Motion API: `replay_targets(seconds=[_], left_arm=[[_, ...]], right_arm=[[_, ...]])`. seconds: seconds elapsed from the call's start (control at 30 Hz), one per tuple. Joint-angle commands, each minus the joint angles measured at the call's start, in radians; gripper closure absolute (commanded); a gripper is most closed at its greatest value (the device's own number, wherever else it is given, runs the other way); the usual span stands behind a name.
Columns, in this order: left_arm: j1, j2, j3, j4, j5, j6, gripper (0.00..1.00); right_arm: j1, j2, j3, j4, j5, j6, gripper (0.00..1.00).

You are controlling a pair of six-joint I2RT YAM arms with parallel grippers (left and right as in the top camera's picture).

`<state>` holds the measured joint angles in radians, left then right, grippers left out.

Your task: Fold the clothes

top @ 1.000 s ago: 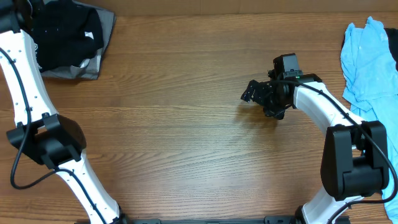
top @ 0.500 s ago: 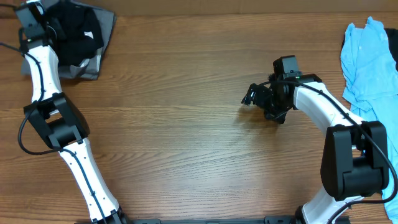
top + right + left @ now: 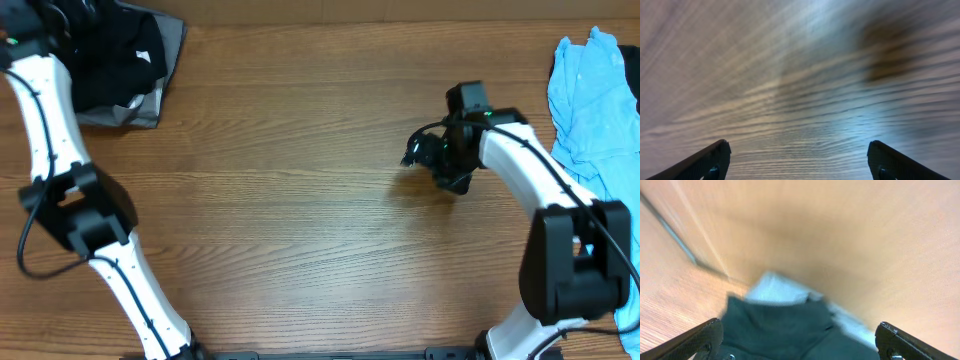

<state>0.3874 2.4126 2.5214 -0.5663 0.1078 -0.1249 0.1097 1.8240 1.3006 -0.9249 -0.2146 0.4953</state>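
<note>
The black shirt (image 3: 118,55) lies bunched on a grey folded garment (image 3: 172,40) at the table's far left corner. My left arm (image 3: 40,90) reaches up to that corner. In the left wrist view the left gripper (image 3: 802,340) is open wide high above the dark fabric (image 3: 785,330), with nothing pinched between its fingers (image 3: 702,337). A pale strip of the grey garment (image 3: 777,287) shows behind the shirt. My right gripper (image 3: 412,155) hangs open over bare wood right of centre. In the right wrist view the right gripper (image 3: 799,152) has only table beneath it.
A light blue shirt (image 3: 590,95) lies crumpled at the table's right edge, beyond the right arm. The wooden tabletop (image 3: 280,200) stretches between the two arms. The left wrist view is blurred and shows a wooden wall or edge behind the pile.
The left jaws have gone from nearly shut to wide open over the black shirt, and the left arm has swung about at the corner. The right gripper has drifted slightly right.
</note>
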Motion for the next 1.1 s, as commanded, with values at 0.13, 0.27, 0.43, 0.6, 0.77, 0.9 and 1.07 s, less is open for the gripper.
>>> replay_targets(seconds=[0.13, 0.27, 0.43, 0.6, 0.77, 0.9, 1.07], left_arm=[[-0.018, -0.227, 0.019, -0.076, 0.024, -0.019, 0.0], [-0.018, -0.225, 0.019, -0.124, 0.024, -0.019, 0.0], [-0.018, -0.225, 0.018, -0.289, 0.023, -0.018, 0.0], [-0.017, -0.225, 0.018, -0.462, 0.023, -0.018, 0.0], [-0.017, -0.225, 0.018, -0.544, 0.023, -0.018, 0.0], [-0.017, -0.225, 0.018, -0.56, 0.023, -0.018, 0.0], [-0.017, -0.225, 0.018, -0.56, 0.023, -0.018, 0.0]], right_arm=[[-0.003, -0.401, 0.068, -0.081, 0.271, 0.004, 0.08], [-0.003, -0.607, 0.068, -0.146, 0.349, 0.008, 0.08], [-0.003, -0.802, 0.066, -0.232, 0.458, 0.018, 0.0], [-0.005, -0.925, 0.066, -0.241, 0.547, 0.032, 0.0], [-0.005, -0.93, 0.066, -0.241, 0.547, 0.033, 0.0], [-0.005, -0.916, 0.066, -0.241, 0.547, 0.033, 0.0], [-0.004, -0.9, 0.066, -0.258, 0.525, 0.032, 0.0]])
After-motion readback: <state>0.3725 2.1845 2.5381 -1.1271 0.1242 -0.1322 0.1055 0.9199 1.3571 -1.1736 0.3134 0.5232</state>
